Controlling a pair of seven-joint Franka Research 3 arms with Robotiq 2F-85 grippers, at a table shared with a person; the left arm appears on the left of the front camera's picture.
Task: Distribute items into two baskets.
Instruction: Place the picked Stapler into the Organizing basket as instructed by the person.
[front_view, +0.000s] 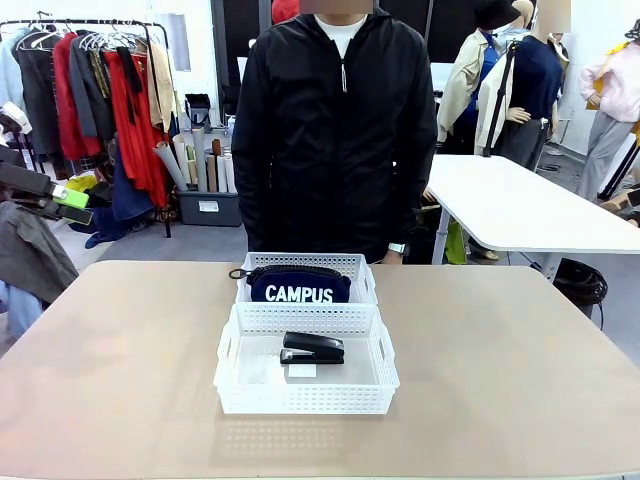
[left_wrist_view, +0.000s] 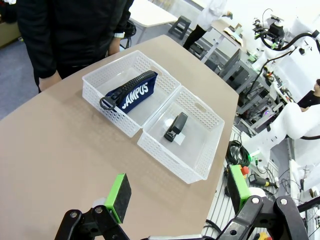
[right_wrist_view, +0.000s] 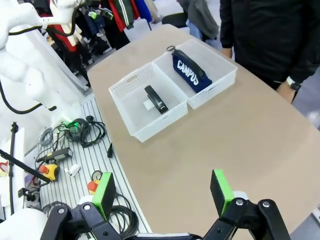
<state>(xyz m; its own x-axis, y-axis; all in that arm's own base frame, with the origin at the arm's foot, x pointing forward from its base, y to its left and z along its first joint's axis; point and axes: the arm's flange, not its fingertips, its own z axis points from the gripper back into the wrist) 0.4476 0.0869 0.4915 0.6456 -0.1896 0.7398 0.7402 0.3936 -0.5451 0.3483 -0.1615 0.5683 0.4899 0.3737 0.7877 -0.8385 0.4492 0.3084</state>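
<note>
Centre frame, 2 white lattice plastic baskets (front_view: 372, 352) are separating navy CAMPUS pouch (front_view: 299, 286) from black stapler (front_view: 312, 347); left gripper (left_wrist_view: 177, 197) and right gripper (right_wrist_view: 162, 192) are gaping, released.

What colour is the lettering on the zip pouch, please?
White, on the navy zip pouch lying in the far basket; clearest in the front view.

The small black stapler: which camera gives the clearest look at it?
The front view: the small black stapler lies close and side-on in the near white lattice-sided plastic basket, black base visible. The left wrist view shows it smaller, from above and at an angle; the right wrist view shows it smaller still.
</note>
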